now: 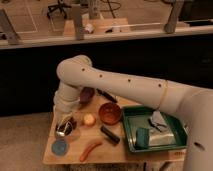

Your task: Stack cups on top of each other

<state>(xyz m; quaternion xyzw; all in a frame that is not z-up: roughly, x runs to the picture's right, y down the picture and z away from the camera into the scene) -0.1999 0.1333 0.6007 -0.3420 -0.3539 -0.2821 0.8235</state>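
Observation:
The low light-blue cup (60, 146) sits on the wooden table (115, 154) near its front left corner. Above the table is the small shiny steel cup (65, 130) with a dark inside. My gripper (66, 121) hangs at the end of the white forearm, well above the table. It is shut. The steel cup is held in it. The light-blue cup stands apart from the gripper, a little toward the table's front.
A red-brown bowl (109, 112) stands mid-table and a purple bowl (87, 94) behind the arm. A yellow round item (89, 119), a dark bar (110, 135) and an orange stick (90, 149) lie nearby. A green tray (131, 131) with items fills the right side.

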